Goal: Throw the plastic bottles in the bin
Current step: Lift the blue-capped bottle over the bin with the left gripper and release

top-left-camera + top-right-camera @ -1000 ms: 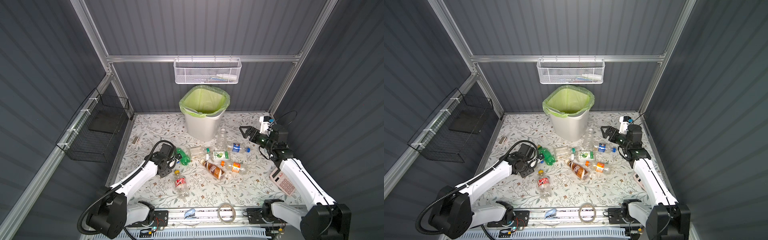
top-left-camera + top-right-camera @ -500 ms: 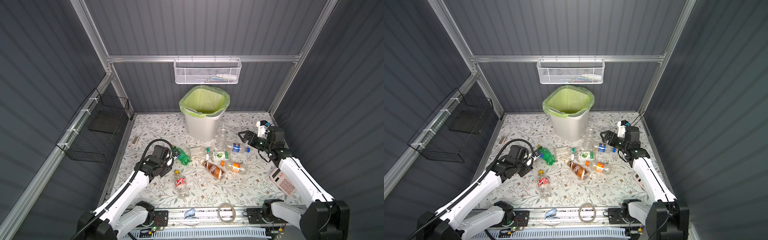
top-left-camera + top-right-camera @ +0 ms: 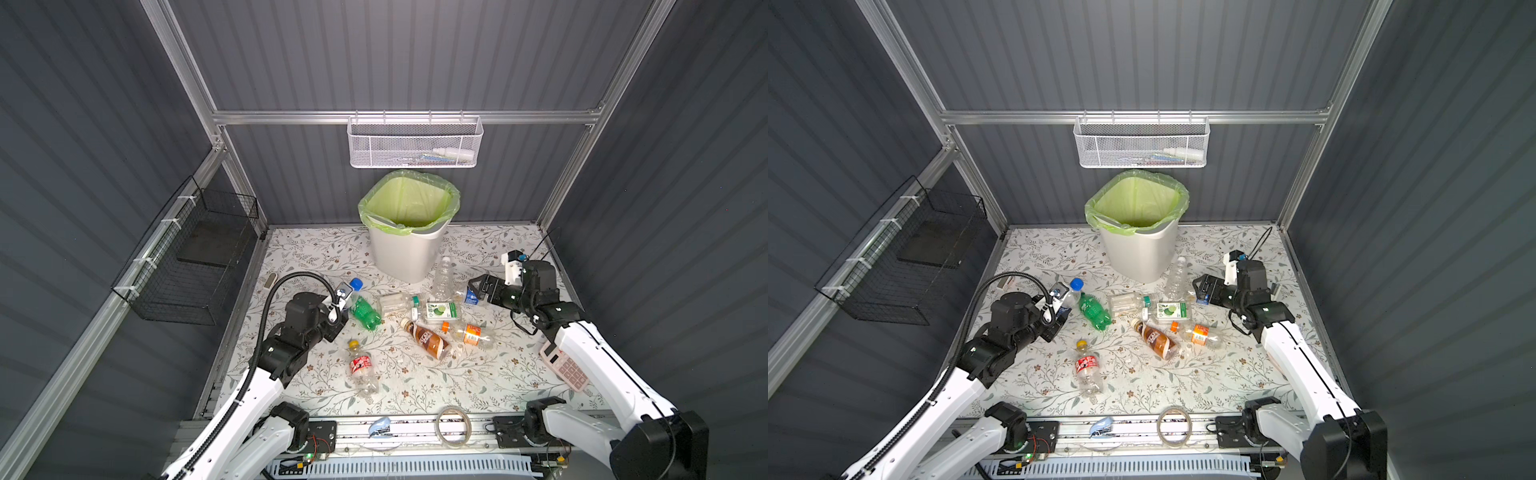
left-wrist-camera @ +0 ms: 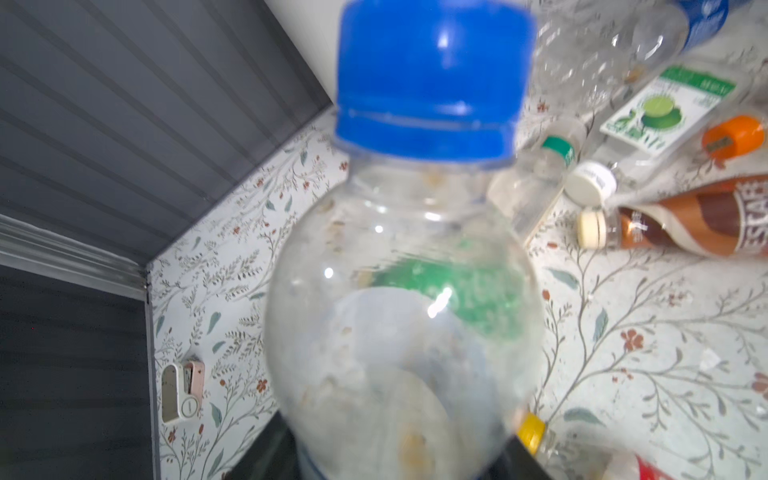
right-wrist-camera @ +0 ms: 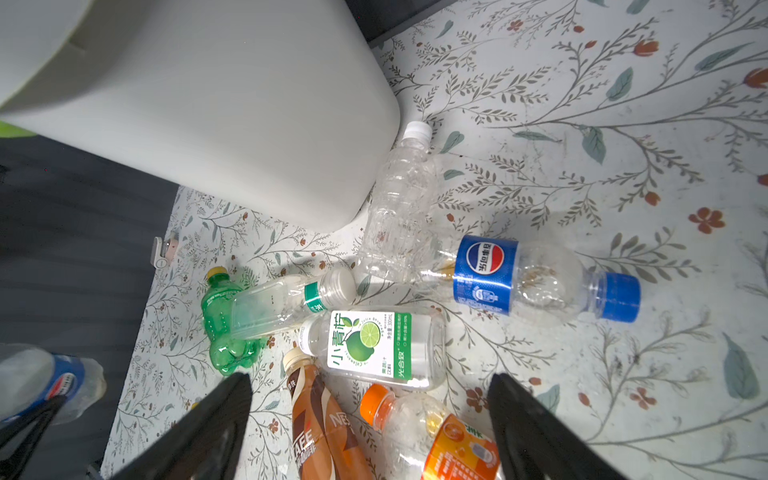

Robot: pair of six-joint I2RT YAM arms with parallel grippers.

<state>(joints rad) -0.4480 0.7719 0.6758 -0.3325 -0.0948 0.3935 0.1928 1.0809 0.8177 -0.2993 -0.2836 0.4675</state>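
My left gripper (image 3: 340,300) (image 3: 1056,302) is shut on a clear bottle with a blue cap (image 3: 354,286) (image 4: 415,257), held off the mat left of the green bottle (image 3: 365,312). The white bin (image 3: 409,253) (image 5: 208,104) with its green liner stands at the back. My right gripper (image 3: 478,287) (image 5: 370,378) is open and empty, well above a blue-labelled bottle (image 3: 471,296) (image 5: 519,278). On the mat lie a plain clear bottle (image 3: 442,273), a green-banded one (image 3: 395,302), a lime-labelled one (image 3: 440,311), a brown one (image 3: 428,341), an orange-labelled one (image 3: 470,333) and a red-labelled one (image 3: 361,369).
A white mesh basket (image 3: 415,143) hangs on the back wall above the bin. A black wire basket (image 3: 187,257) hangs on the left wall. A calculator (image 3: 565,368) lies at the right edge. A tape roll (image 3: 453,426) and a blue stapler (image 3: 379,426) sit on the front rail.
My left arm has risen, lifting the blue-capped bottle off the mat. My right gripper has come down and to the left over the blue-labelled bottle, its jaws slightly narrower.
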